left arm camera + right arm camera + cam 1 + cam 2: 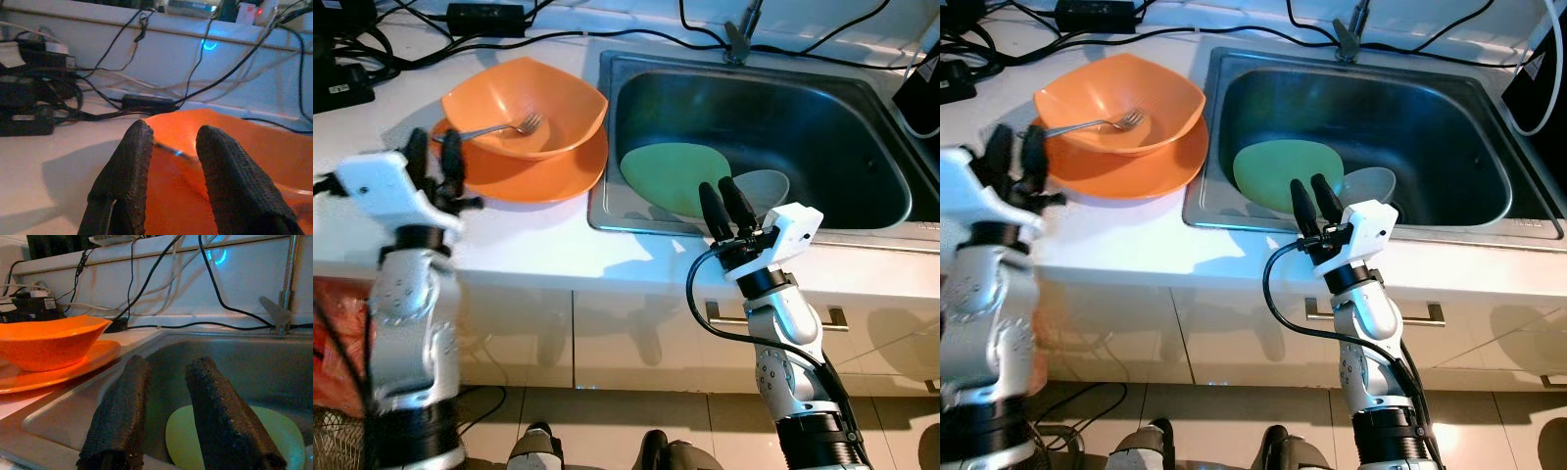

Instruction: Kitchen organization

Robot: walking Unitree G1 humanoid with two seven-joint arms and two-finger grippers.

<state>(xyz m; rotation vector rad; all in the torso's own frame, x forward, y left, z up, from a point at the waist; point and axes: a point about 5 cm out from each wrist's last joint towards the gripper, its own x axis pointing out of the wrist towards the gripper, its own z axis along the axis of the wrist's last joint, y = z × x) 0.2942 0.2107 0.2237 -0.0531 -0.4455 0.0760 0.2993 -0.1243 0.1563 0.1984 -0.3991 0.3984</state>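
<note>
Right gripper (725,199) nearest, raised at the front edge of the sink (862,98); two black fingers (220,416) parted by a narrow gap, nothing between them. Just beyond them in the basin: one green plate (675,176), one small grey dish (766,186) touching its edge. Left gripper (433,162) over the white worktop (519,235), fingers slightly apart and empty, just beside the orange ware. Count there: one orange bowl (524,106) stacked on one orange plate (533,176), one fork (504,127) lying inside the bowl. Black cables (558,37) run along the back.
</note>
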